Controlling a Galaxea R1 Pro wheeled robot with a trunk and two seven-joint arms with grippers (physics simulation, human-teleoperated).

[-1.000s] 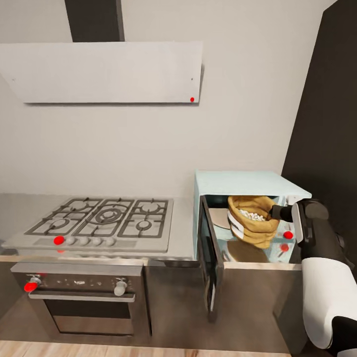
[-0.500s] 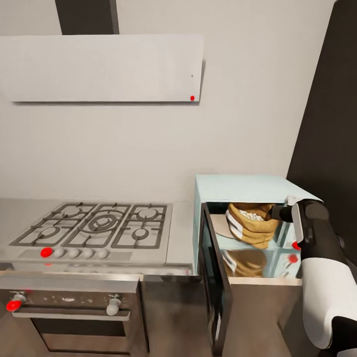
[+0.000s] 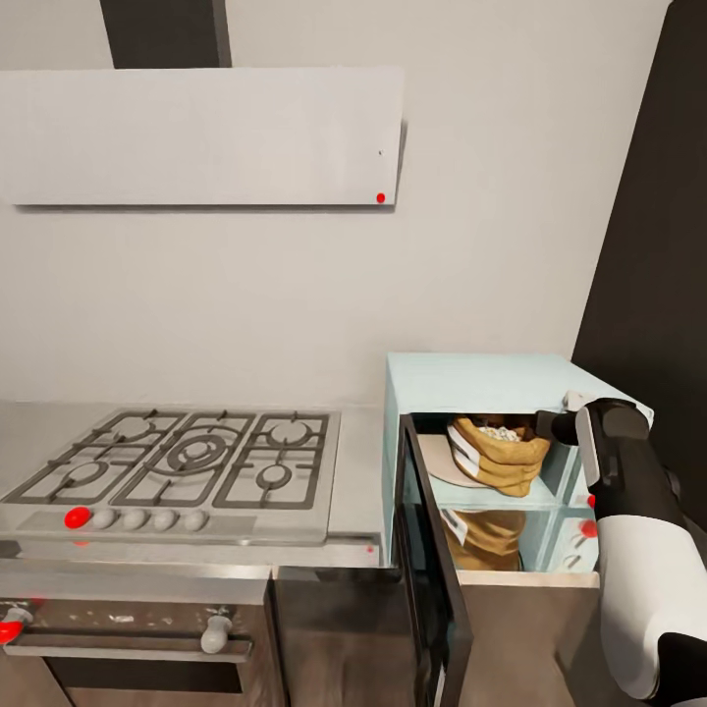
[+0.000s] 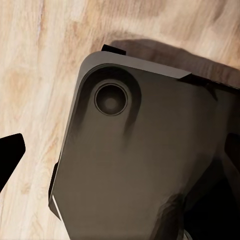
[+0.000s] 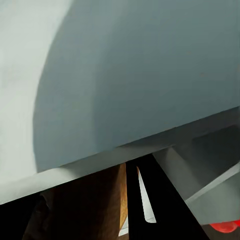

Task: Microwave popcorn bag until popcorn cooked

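As heating is required, the popcorn bag (image 3: 499, 454) is lodged inside the microwave (image 3: 488, 375), door open at 7 o'clock, right gripper (image 3: 546, 425) grasp undeterminable

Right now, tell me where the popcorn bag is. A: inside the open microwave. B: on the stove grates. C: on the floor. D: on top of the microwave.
A: the popcorn bag sits within the microwave cavity, whose door hangs open.

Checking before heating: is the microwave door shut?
No, the microwave door hangs wide open, with the popcorn bag visible inside.
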